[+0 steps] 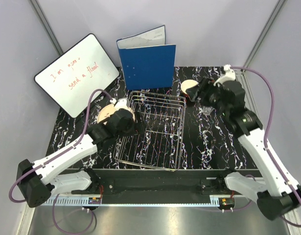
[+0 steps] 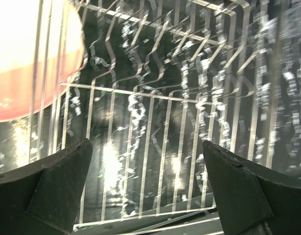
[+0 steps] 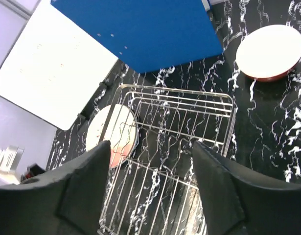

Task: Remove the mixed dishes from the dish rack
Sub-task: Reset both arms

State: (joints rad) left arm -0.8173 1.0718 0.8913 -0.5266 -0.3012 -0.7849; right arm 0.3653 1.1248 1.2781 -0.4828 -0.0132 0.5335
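The silver wire dish rack (image 1: 152,129) stands mid-table, and I see no dishes in it. It also shows in the left wrist view (image 2: 155,112) and the right wrist view (image 3: 184,142). The cream plates (image 1: 107,113) lie stacked on the table just left of the rack. The top one, part salmon pink, shows in the left wrist view (image 2: 28,63) and the right wrist view (image 3: 111,134). The red bowl (image 1: 191,88) with its cream inside sits behind the rack's right corner (image 3: 270,51). My left gripper (image 1: 135,126) (image 2: 146,147) is open and empty over the rack's left side. My right gripper (image 1: 203,92) (image 3: 151,147) is open and empty beside the bowl. The cups and glass do not show clearly.
A blue binder (image 1: 146,62) stands upright behind the rack. A whiteboard (image 1: 74,73) with red writing leans at the back left. The black marbled table (image 1: 209,142) ends at a metal front rail (image 1: 155,183). Grey walls enclose the back and sides.
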